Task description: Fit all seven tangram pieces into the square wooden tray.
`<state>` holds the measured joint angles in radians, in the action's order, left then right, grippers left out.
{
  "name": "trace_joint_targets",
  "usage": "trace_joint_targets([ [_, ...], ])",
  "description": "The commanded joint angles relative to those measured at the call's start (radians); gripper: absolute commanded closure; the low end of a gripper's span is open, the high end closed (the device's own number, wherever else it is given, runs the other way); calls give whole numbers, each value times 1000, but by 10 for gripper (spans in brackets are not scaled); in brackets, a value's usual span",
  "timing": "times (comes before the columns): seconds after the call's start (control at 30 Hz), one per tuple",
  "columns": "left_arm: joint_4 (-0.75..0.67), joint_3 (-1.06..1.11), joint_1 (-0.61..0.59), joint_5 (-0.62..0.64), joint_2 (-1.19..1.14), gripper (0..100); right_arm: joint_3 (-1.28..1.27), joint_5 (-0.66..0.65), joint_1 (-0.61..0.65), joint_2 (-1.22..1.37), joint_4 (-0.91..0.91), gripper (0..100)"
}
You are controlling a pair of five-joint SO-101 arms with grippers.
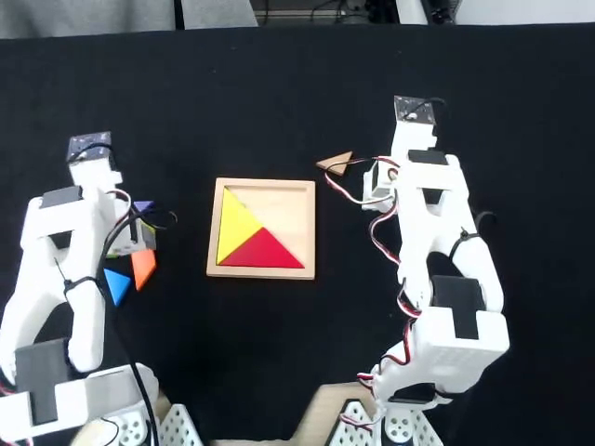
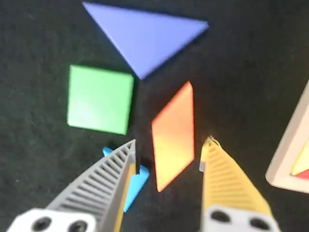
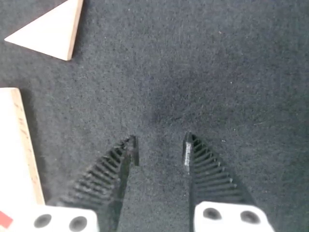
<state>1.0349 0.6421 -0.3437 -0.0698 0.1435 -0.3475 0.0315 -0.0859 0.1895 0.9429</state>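
I am looking down on a black cloth surface with the square wooden tray lying flat at its middle. The tray is pale wood with a raised rim. Two large pieces sit inside it: a yellow triangle fills the left quarter and a red triangle fills the near quarter, their edges meeting along a diagonal. The far and right parts of the tray floor are bare wood.

A plain wooden triangle lies on the cloth just beyond the tray's far right corner, not touching it.

Four loose pieces lie in a cluster left of the tray, under my left arm: a violet triangle farthest away, a green square, an orange parallelogram and a small blue triangle nearest.

The left tool has its fingers apart, one on each side of the orange parallelogram. I cannot tell whether they touch it.

The right tool also has its fingers apart, over bare cloth right of the tray, holding nothing.
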Motion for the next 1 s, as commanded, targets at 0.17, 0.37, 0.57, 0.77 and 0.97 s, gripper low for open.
trace_joint_targets([
  [0.17,-46,-21,-22,5,-52,782,4,-11,14,-62,-11,833],
  [0.37,-74,-54,-8,5,-170,783,4,-11,14,-62,-11,833],
  [0.57,-64,-96,-15,5,-227,783,4,-11,14,-62,-11,833],
  [0.77,44,-131,-18,6,-126,780,4,-11,14,-62,-11,833],
  [0.97,74,-110,-73,-23,23,780,5,-11,14,-62,-11,833],
])
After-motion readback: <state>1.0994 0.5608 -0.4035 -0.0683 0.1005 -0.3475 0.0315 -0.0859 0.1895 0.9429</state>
